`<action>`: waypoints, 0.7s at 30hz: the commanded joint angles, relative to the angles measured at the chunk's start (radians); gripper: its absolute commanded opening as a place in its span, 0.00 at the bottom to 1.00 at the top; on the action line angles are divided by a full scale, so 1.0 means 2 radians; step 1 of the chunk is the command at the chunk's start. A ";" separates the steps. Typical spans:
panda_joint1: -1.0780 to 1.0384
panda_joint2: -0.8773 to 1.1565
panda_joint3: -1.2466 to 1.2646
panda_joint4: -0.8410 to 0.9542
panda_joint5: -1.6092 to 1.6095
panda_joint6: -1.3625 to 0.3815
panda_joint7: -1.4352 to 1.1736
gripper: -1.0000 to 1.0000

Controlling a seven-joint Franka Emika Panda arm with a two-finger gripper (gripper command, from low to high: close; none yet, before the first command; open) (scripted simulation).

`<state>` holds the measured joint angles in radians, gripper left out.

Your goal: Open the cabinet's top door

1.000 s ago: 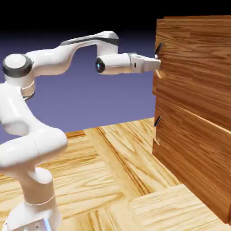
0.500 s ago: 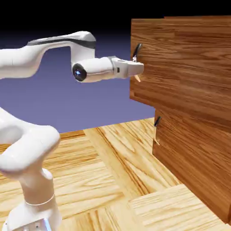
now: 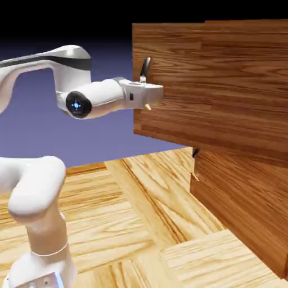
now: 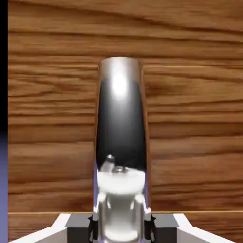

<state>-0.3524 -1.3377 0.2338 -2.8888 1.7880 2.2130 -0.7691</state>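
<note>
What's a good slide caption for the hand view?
Hand view: the gripper shut on the shiny dark metal bar handle against the reddish-brown wood-grain top door.

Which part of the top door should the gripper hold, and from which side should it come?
The handle, the small bar on the top door near its free edge. Come at the front face straight on, level, jaws either side of the bar. The gripper is already shut on it this way; the panel itself is flat, too wide to pinch.
</note>
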 commanded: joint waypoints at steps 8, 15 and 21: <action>-0.006 -0.028 -0.145 -0.018 -0.145 -0.100 0.013 0.00; -0.013 -0.010 -0.272 0.002 -0.264 -0.193 0.009 0.00; 0.002 0.033 -0.380 0.050 -0.360 -0.278 -0.004 0.00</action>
<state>-0.3477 -1.2712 -0.5273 -2.7882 1.0685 1.6567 -0.7765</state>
